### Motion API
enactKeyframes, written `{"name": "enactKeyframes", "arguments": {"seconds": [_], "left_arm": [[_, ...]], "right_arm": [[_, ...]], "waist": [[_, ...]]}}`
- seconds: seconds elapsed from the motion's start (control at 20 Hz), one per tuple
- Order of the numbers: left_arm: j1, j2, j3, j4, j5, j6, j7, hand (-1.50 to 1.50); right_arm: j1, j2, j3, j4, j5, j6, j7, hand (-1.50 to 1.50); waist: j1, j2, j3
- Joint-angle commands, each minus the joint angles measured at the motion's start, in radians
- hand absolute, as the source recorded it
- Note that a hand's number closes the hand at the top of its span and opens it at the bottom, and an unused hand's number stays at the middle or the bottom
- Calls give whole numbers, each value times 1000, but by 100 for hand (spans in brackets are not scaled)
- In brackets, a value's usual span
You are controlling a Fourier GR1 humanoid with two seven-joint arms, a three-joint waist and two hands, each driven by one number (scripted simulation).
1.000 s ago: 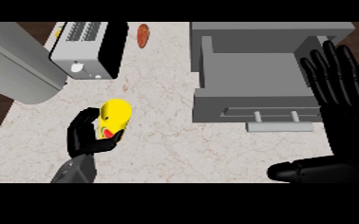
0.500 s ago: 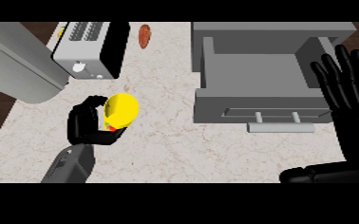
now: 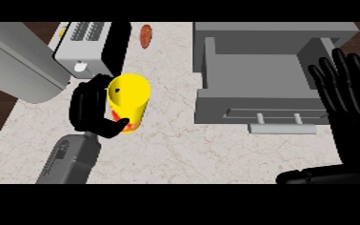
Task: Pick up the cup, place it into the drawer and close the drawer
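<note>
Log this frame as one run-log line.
left hand: shut on yellow cup | right hand: open, resting | drawer: open, cup not in

1. Counter top [image 3: 175,148]: pale marble with faint reddish veining, fills most of the view.
2. Toaster [image 3: 88,45]: grey and black, slots on top, far left.
3. Large grey rounded body [image 3: 25,71] at left edge.
4. Small reddish-brown item [image 3: 147,35] near far edge.

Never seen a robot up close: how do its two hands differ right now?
The left hand is curled round the yellow cup, holding it over the counter; the right hand holds nothing. The left's fingers are bent, the right's straight and pointing up beside the open drawer. Both are black.
</note>
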Motion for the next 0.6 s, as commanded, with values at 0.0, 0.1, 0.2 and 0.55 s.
{"name": "enactKeyframes", "arguments": {"seconds": [0.0, 0.1, 0.2, 0.55], "left_arm": [[-29, -65, -50, -184, 3, 107, 164, 150], [-28, -95, -74, -220, -28, 153, 182, 150], [-185, -75, -38, -193, -10, 185, 270, 150], [-370, -88, -33, -160, -76, 285, 400, 150]], "right_arm": [[-6, 1, -3, 22, 15, -2, -17, -150], [12, 16, 22, 20, 35, 0, -37, -150], [-56, 18, 34, 33, 46, -32, 21, -150], [43, -15, -24, 69, 11, 50, -100, -150]], "waist": [[-3, 1, -1], [-6, 3, -1], [-8, 3, -1], [-18, 5, -1]]}}
